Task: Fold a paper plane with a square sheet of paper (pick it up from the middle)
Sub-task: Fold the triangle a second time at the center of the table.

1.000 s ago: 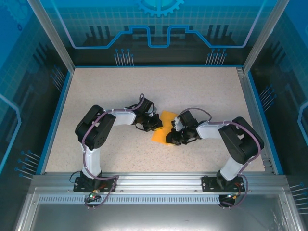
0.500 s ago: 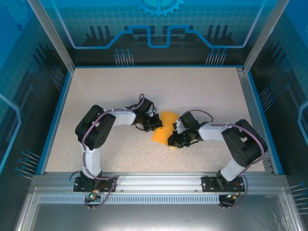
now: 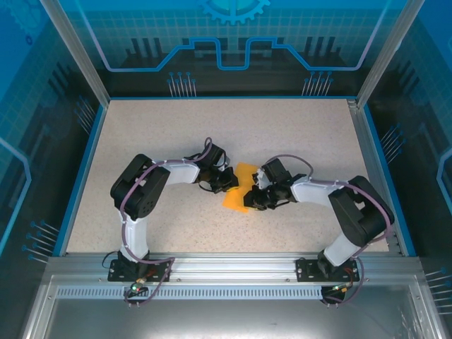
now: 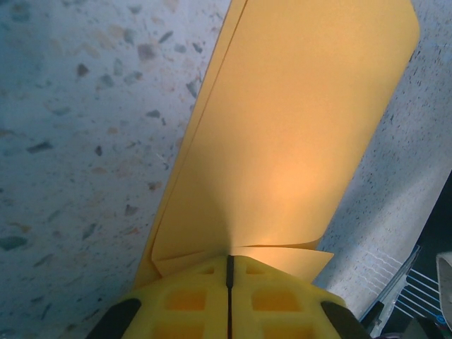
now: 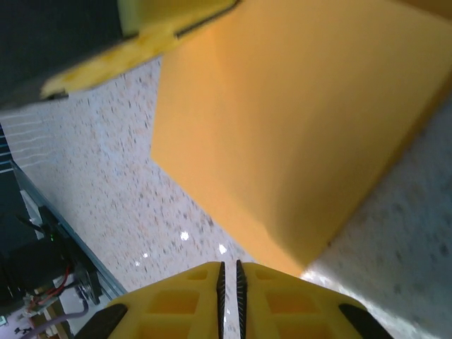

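2 black-and-white arms (image 3: 173,171) trail purplish cables (image 3: 288,159), and the left gripper (image 4: 229,260) and right gripper (image 5: 229,267) look yellow, perhaps gridded.

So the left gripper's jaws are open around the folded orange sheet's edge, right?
No, shut. The left gripper is clamped on the folded orange sheet's edge; the left wrist view shows its jaws pressed together with the paper emerging between them.

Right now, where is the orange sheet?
In the top view, the folded orange sheet lies mid-table between the two arms. The left gripper pinches its left edge, and the right gripper is at its near right edge.
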{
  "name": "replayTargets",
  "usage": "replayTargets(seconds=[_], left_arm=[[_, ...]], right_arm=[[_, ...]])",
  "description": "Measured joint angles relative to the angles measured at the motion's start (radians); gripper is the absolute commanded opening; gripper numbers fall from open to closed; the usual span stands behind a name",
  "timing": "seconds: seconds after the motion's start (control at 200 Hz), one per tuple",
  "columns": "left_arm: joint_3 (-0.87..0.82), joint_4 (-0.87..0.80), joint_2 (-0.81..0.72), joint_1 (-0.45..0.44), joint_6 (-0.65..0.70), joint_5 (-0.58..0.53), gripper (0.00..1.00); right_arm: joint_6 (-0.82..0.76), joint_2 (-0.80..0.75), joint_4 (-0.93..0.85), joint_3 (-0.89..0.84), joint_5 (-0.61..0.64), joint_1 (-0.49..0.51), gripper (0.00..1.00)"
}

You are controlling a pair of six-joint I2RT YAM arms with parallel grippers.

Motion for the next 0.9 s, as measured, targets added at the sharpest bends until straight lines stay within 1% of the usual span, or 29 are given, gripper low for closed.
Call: replayTargets(seconds=[0.17, 0.41, 0.7, 0.895], left_arm=[[0.0, 0.0, 0.0, 0.0, 0.0, 0.0, 0.08], [0.0, -0.008, -0.006, 0.0, 0.0, 0.0, 0.14], [-0.005, -0.036, -0.098, -0.005, 0.0, 0.013, 0.11], [-0.038, -0.037, -0.113, -0.039, -0.001, 0.027, 0.09]], right_arm=[[0.01, 0.076, 0.032, 0.005, -0.006, 0.0, 0.14], [0.01, 0.08, 0.051, -0.006, -0.008, 0.0, 0.11], [0.009, 0.08, 0.063, -0.011, -0.008, 0.0, 0.11], [0.009, 0.08, 0.064, -0.013, -0.008, 0.0, 0.11]])
